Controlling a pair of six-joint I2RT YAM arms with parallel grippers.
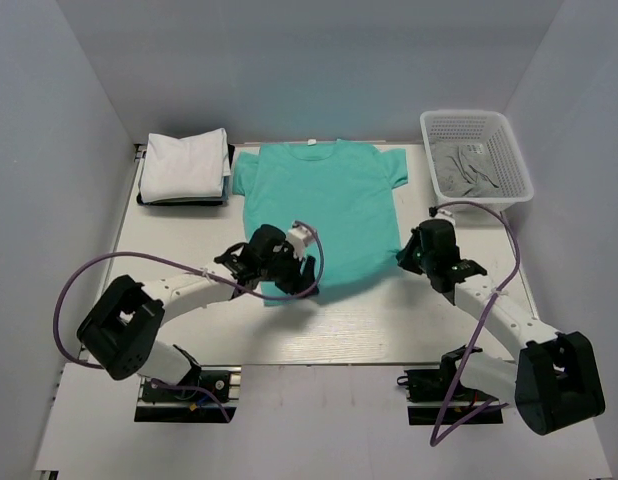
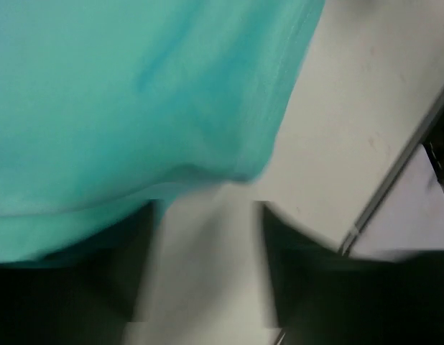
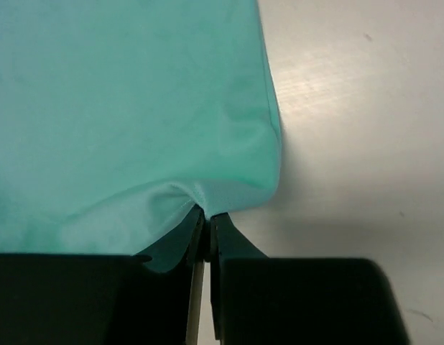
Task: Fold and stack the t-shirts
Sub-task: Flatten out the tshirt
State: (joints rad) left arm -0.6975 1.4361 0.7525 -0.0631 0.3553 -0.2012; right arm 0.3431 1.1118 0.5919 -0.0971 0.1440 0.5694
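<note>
The teal-green t-shirt (image 1: 324,205) lies spread flat on the table, collar at the far side. My right gripper (image 3: 207,213) is shut on its near right hem corner, and the teal cloth (image 3: 121,108) puckers into the jaws. In the top view that gripper (image 1: 403,258) sits at the shirt's lower right corner. My left gripper (image 1: 294,272) is at the near left hem. The left wrist view is blurred; its fingers (image 2: 132,244) stand apart over bare table, with the teal hem (image 2: 229,169) just ahead and nothing between them. A stack of folded white t-shirts (image 1: 184,165) sits at the far left.
A white mesh basket (image 1: 469,117) at the far right holds crumpled pale cloth (image 1: 467,170). The white stack rests on a dark base (image 1: 179,201). Grey walls close in the table's left, right and far sides. Purple cables loop off both arms.
</note>
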